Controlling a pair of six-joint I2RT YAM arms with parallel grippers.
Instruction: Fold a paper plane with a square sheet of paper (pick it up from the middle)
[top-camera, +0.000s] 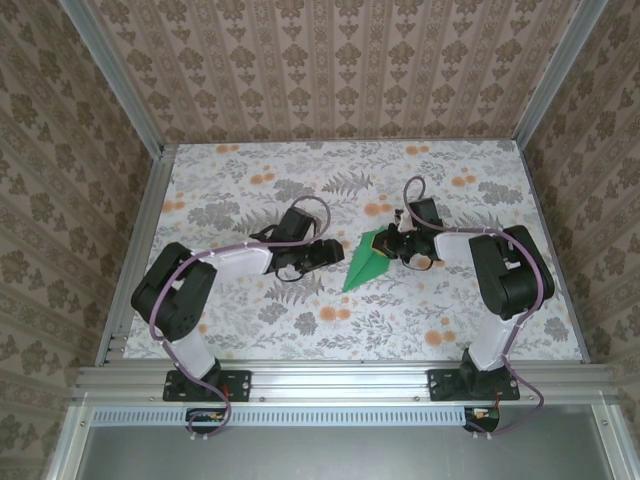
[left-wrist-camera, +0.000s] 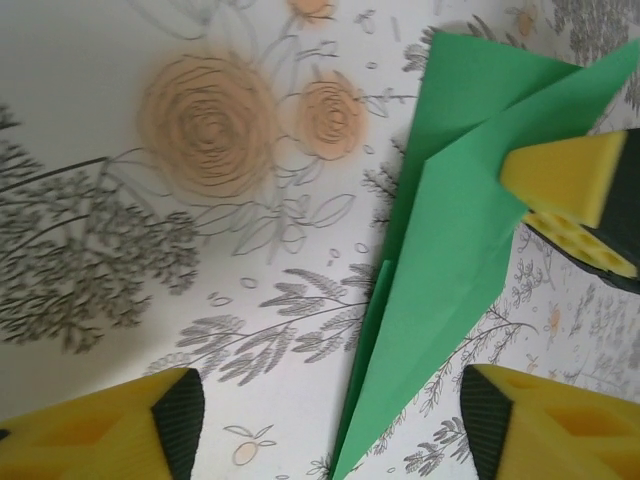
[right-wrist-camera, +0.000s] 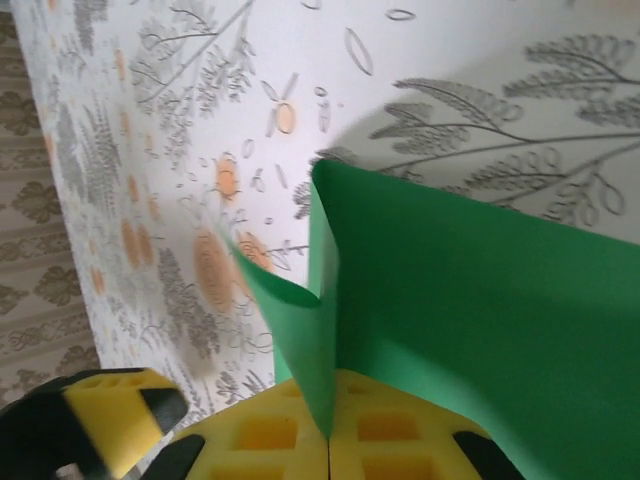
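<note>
I see the paper (left-wrist-camera: 450, 280) in the middle of the table (top-camera: 250, 320), between the two arms. It is already folded into a long pointed dart shape, its tip towards the near edge and its wide end under my right gripper (right-wrist-camera: 328, 440). That gripper is fully closed, with a layer of the green sheet pinched in the seam between its pads; from its wrist camera one flap curls loosely away beside the pinch. My left gripper (left-wrist-camera: 325, 420) is spread wide and has hold of nothing. Its pads sit on either side of the narrow tip without touching it. I judge the paper to weigh almost nothing and to be floppy wherever it is single-layered, so a pull from one corner would bend or twist it rather than move it whole. The stacked layers along the centre crease should be the stiffest part, so I would take hold there, midway along. The matte surface should grip well on the ribbed pads, but a hard squeeze or sideways drag could crumple or tear it.
</note>
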